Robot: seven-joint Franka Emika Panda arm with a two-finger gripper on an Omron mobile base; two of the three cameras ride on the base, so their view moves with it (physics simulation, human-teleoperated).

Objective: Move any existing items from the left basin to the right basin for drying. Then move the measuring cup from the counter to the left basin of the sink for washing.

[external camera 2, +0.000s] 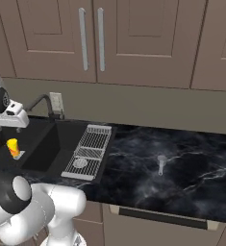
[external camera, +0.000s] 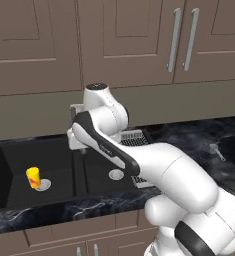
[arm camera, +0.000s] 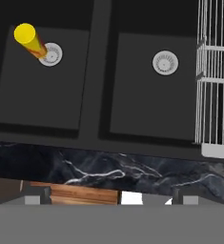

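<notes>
One yellow cup (arm camera: 31,40) stands beside the left basin (arm camera: 37,95) drain (arm camera: 51,54).

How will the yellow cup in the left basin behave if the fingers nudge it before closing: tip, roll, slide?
The yellow cup stands upright, tall and narrow beside the drain, so it probably tips easily. Being round, it would likely roll across the flat floor of the left basin once down. It looks rigid and small, likely light.

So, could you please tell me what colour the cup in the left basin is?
The cup is yellow with an orange-red lower end, clearest in the hand view.
</notes>
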